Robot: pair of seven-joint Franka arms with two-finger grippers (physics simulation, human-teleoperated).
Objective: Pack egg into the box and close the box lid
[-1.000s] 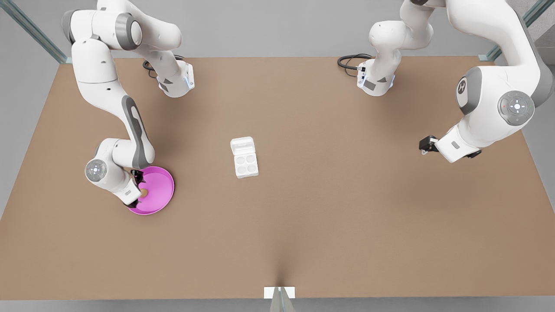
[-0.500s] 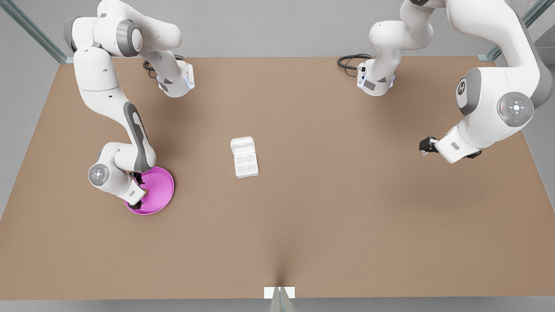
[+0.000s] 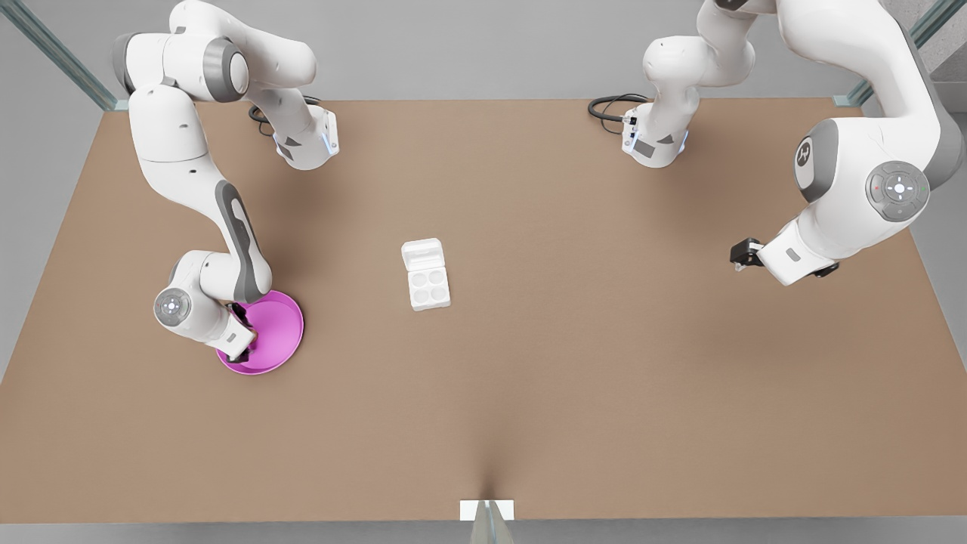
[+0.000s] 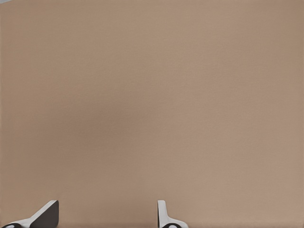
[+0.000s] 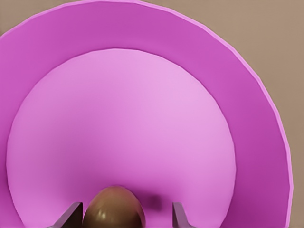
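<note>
Reaching steeply down, right gripper (image 5: 126, 216) spread astride egg (image 5: 114, 209) (left gripper (image 4: 107, 213) spread, waiting).

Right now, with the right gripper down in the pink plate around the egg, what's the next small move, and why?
Probably shut the right gripper on the egg. Its fingers stand open on either side of the egg, which sits on the pink plate, nearer one finger. The box lies with its lid open and all four cups empty. The left gripper waits open over bare table.
</note>
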